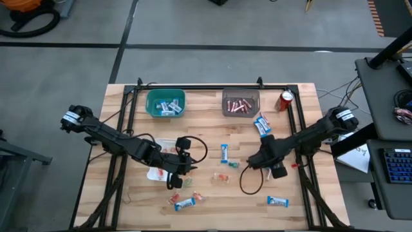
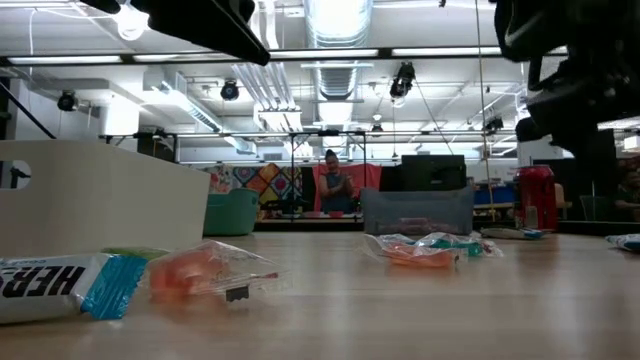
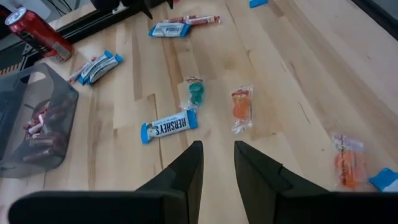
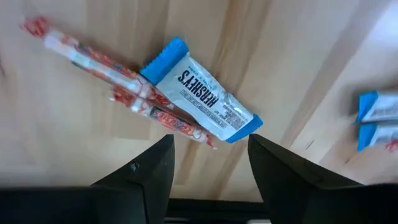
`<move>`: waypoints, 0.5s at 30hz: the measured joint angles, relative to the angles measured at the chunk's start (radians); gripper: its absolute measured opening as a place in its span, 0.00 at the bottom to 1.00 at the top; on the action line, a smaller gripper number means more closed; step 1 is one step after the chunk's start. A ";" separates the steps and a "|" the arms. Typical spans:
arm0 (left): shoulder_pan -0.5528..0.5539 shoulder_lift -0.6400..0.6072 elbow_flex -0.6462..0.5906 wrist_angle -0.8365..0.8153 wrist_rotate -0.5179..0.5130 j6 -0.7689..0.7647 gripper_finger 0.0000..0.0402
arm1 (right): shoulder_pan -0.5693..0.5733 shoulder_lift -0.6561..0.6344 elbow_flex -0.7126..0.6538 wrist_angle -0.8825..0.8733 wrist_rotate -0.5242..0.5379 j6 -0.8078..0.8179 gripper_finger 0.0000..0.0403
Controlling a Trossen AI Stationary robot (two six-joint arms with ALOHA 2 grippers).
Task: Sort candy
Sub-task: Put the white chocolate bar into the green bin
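A candy bar point(image 4: 199, 99) lies just ahead of the right claw point(image 4: 208, 168), on top of two sticks point(image 4: 109, 78), with more bars point(image 4: 379, 121) off to one side.

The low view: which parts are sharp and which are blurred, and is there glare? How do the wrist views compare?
Low view: the nearest blue-and-white bar and the orange candy are soft; ceiling lights glare; the arms overhead show only as dark shapes. Left wrist view: evenly lit, the Hershey's bar readable. Right wrist view: its Hershey's bar sharp, the two bars at the edge blurred.
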 joint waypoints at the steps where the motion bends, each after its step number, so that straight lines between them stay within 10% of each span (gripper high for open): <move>1: 0.000 0.000 0.000 0.003 -0.001 0.003 0.19 | 0.000 0.017 0.000 0.001 0.007 -0.024 0.49; 15: 0.000 0.001 0.000 0.009 -0.006 0.003 0.19 | 0.000 0.267 0.000 0.030 0.050 -0.158 0.49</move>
